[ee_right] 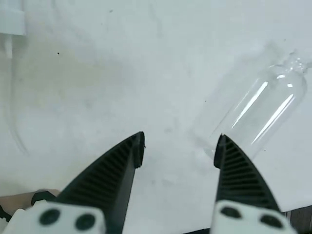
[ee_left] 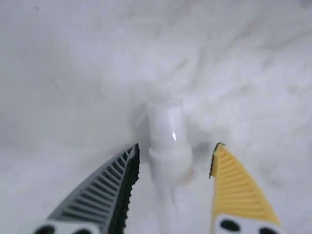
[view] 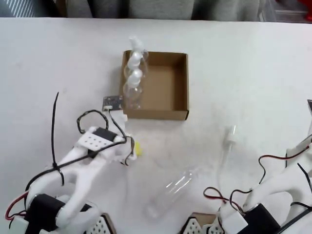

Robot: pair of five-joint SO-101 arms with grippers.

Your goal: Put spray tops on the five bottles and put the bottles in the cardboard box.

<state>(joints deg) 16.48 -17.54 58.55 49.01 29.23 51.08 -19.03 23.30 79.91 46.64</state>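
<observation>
A white spray top (ee_left: pixel 168 146) lies on the white table between the grey and yellow fingers of my left gripper (ee_left: pixel 175 151), which is open around it without touching. In the high view that gripper (view: pixel 132 148) sits just in front of the cardboard box (view: pixel 180 83). A row of clear bottles with white spray tops (view: pixel 133 73) lines the box's left wall. One clear uncapped bottle (view: pixel 173 192) (ee_right: pixel 258 112) lies on its side just beyond one fingertip of my open right gripper (ee_right: pixel 180 144). Another spray top with its long tube (view: pixel 229 139) (ee_right: pixel 12 24) lies beside it.
A small grey circuit board on the left arm sits at the box's front left corner. Black cables loop over the left arm (view: pixel 92 141). The right arm (view: pixel 273 200) is folded at the lower right. Bare table surrounds the box on the right and the far side.
</observation>
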